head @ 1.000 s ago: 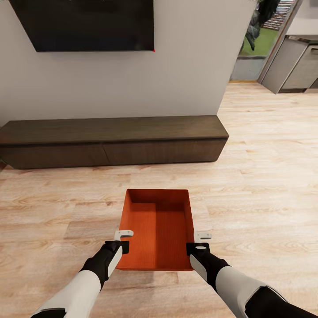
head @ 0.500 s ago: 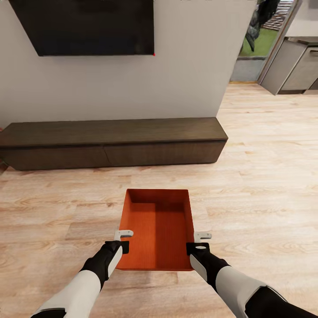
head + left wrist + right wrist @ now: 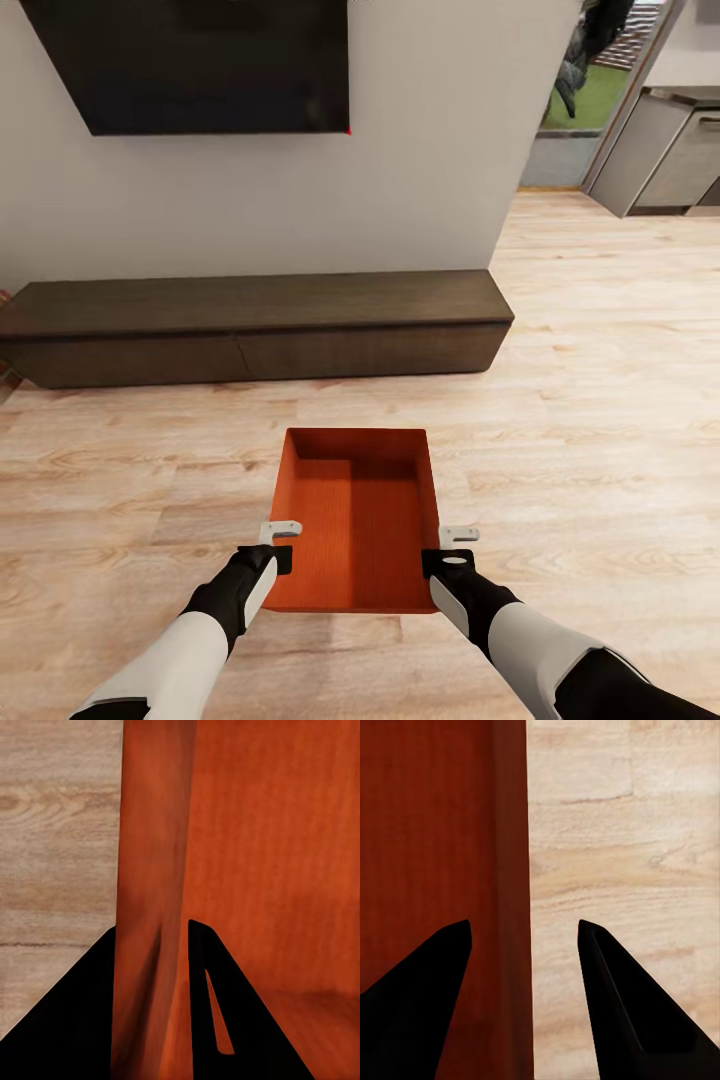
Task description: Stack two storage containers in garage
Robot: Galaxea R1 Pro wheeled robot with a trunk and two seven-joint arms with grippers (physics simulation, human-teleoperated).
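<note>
Orange-red wall stands between the left gripper jaws, clamped on it; the right gripper jaws straddle the opposite wall, spread wider. The storage container hangs over the plank floor, before the console. Probably stiff, light; hold the long rims. No writing visible.

1. I see a light wood-plank floor running through the room.
2. A low dark wood console stands directly on it, against the wall.
3. Grey cabinets stand on it far right.
</note>
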